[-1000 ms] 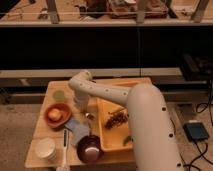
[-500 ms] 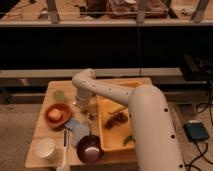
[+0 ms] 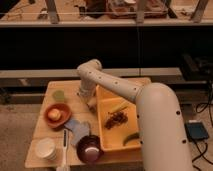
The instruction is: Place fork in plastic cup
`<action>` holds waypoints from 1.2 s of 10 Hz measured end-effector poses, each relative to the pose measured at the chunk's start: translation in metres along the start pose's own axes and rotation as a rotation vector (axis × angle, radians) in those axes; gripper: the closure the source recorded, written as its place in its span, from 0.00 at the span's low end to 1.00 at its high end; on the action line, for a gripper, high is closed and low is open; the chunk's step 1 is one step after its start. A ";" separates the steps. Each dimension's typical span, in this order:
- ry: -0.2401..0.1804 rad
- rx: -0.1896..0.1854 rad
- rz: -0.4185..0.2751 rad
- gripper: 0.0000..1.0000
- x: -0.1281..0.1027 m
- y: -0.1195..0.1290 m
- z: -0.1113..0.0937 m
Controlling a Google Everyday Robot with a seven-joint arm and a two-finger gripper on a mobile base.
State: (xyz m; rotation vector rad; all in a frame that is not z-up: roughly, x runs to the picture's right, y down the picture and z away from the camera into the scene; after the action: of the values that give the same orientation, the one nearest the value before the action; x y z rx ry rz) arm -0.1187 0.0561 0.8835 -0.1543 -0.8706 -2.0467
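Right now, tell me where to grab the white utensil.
Take the white utensil at mid-handle, from straight above: it lies flat and thin, with the white tub and dark cup close on either side. The gripper hangs beside the yellow tray.

The big white arm (image 3: 117, 87) bends over the wooden table (image 3: 41, 131). Its gripper (image 3: 91, 102) hangs low between the green plastic cup (image 3: 59, 95) and the yellow tray (image 3: 102, 132). An orange bowl (image 3: 56, 114) sits near the cup.

The pale gripper (image 3: 91, 103) hangs over the tan wooden counter (image 3: 75, 107) beside a yellow tray (image 3: 111, 137). The plastic cup (image 3: 59, 95) is pale green, the bowl (image 3: 56, 114) orange, the round tub (image 3: 45, 148) white.
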 end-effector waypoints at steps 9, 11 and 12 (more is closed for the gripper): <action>0.070 0.039 -0.080 0.91 0.086 0.004 -0.049; 0.081 0.044 -0.112 0.91 0.109 -0.014 -0.050; 0.088 0.043 -0.136 0.91 0.122 -0.028 -0.051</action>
State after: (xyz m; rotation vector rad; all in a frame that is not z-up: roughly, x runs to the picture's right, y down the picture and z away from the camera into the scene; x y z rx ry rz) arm -0.2035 -0.0496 0.8807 0.0191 -0.8902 -2.1421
